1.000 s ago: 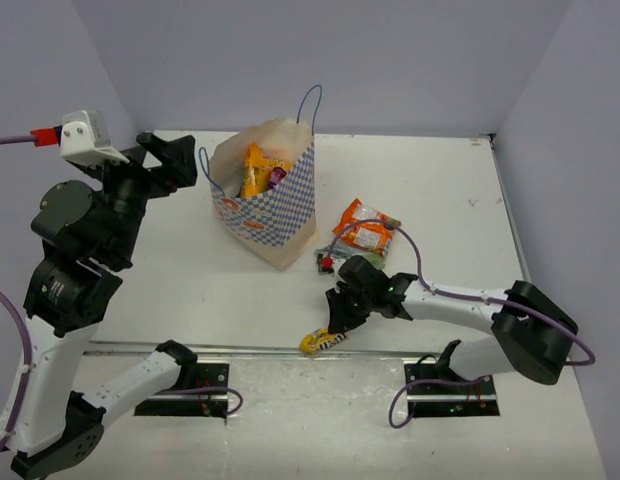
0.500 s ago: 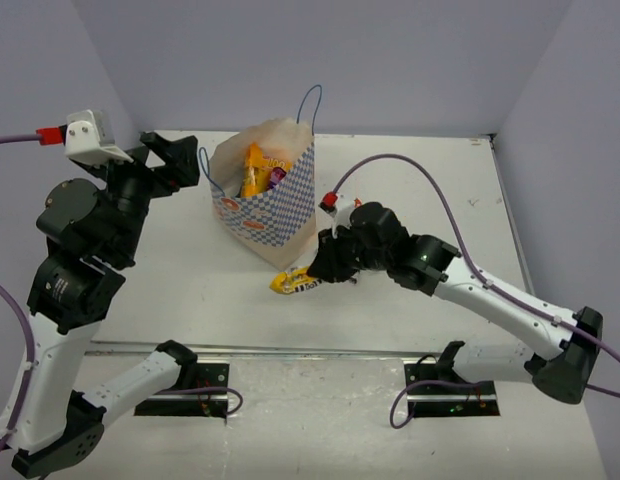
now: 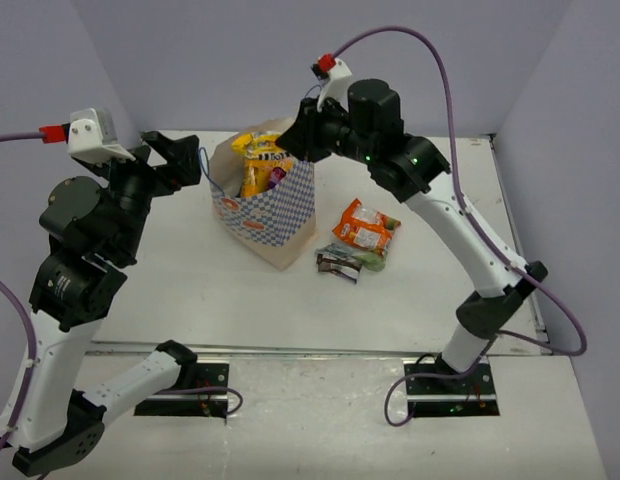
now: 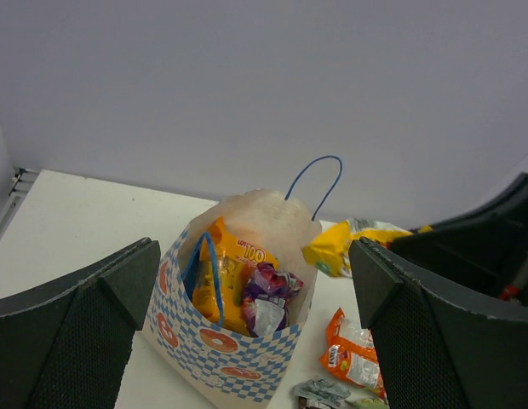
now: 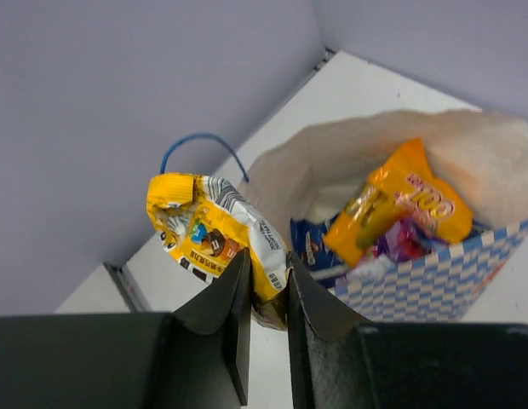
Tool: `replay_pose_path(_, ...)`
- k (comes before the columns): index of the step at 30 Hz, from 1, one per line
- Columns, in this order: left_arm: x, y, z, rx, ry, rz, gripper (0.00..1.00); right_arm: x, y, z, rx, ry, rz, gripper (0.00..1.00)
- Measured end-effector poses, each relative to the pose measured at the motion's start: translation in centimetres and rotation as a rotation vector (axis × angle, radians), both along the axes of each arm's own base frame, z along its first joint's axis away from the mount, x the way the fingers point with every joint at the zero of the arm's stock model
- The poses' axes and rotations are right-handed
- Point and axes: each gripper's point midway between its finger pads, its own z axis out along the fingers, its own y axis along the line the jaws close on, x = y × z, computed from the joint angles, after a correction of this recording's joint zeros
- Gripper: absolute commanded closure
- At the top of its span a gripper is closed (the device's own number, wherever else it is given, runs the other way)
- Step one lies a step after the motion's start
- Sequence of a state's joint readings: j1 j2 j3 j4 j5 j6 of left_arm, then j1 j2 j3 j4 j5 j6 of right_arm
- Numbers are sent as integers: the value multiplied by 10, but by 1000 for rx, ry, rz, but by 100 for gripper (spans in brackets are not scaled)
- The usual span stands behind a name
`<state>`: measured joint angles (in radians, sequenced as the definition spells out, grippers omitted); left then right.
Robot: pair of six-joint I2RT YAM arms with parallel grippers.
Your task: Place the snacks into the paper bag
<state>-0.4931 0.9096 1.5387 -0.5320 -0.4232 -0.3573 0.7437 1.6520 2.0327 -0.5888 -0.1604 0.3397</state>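
We see the right claw (image 5: 268, 285) pinching a yellow candy packet (image 5: 211, 232) just above the paper bag (image 3: 272, 218), the left claw (image 3: 178, 160) spread wide left of the bag, and an orange packet (image 3: 365, 228) and dark bar (image 3: 338, 264) on the desk (image 3: 430, 200) to its right.

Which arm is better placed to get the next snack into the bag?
The right arm. Its jaws are shut on the yellow packet, held close to the paper bag's open top. The left arm hovers beside the bag, jaws open and empty.
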Motion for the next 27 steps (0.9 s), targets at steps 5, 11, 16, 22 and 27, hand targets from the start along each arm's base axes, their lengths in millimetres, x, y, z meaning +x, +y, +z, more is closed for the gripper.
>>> replay_pose_path(5,2,0,-1,3,4,4,0,51,36,-6,28,-3,-17,10)
replay_pose_path(11,10,-5,-4,12,21,5,0,84,54,-58,-30,62,-51,1)
replay_pose_path(16,18,-9,-10,23,41,2,0,77,30,-71,-65,77,-110,1)
replay_pose_path(22,31,-29,-18,46,75,-67,0,35,-40,-67,-83,65,-214,1)
replay_pose_path(27,55,-62,-40,89,144,-130,0,-4,-121,-78,-41,79,-331,1)
